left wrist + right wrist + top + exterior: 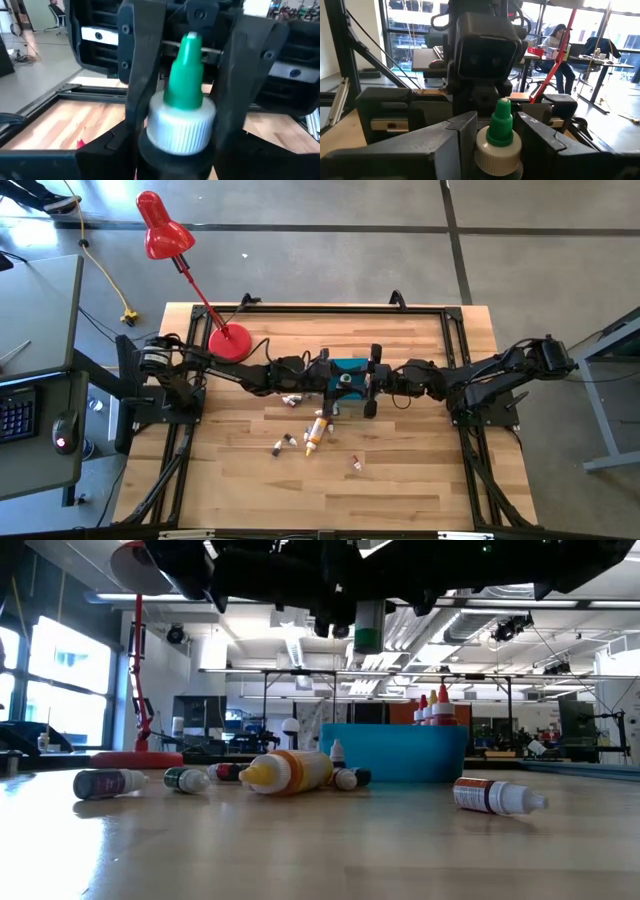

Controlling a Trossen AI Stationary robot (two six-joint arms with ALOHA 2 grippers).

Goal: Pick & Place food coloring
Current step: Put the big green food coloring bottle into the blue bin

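Green-tipped bottle [184,95] upright in the air above the blue bin [400,765], white ribbed cap up. Clamped at the cap between the fingers of the right gripper [368,378], partly open around it. Flanked as well by the left gripper [328,376], fingers close on both sides; impossible to tell whether pressing. Red-tipped bottles [435,705] standing in the bin. More lying on the table [420,470] in front, among them a yellow-orange bottle [290,772].
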